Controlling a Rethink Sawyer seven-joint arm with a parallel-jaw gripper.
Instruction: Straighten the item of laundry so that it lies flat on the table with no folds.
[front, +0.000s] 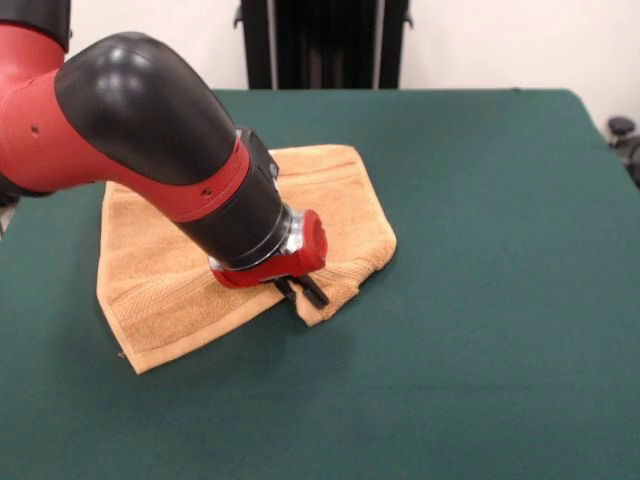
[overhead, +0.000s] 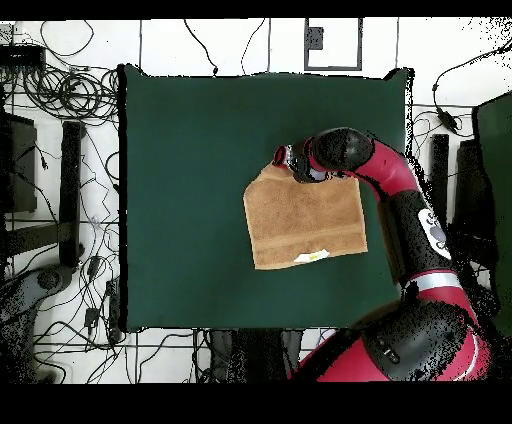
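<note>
I see the tabletop (front: 480, 300), dark green and far larger than what lies on it. My arm (front: 150, 130) reaches low across it, elbow bulking over the upper left of the front view. The towel (front: 160, 280) lies near the tabletop's centre, mostly spread, with a woven band along one end and a white tag (overhead: 314, 257) showing at its edge in the overhead view. One corner is not lying out: by the gripper the cloth is doubled and bunched, so the outline is cut off on a slant there. The gripper (front: 303, 292) sits right down on that bunched corner, its dark fingers close together with a lip of terry cloth apparently between them, so I judge it is pinching the corner. I take this as the grasp step on the last fold. Next I would lift slightly and draw the corner outward, away from the towel's middle, keeping it low so the rest does not drag.
</note>
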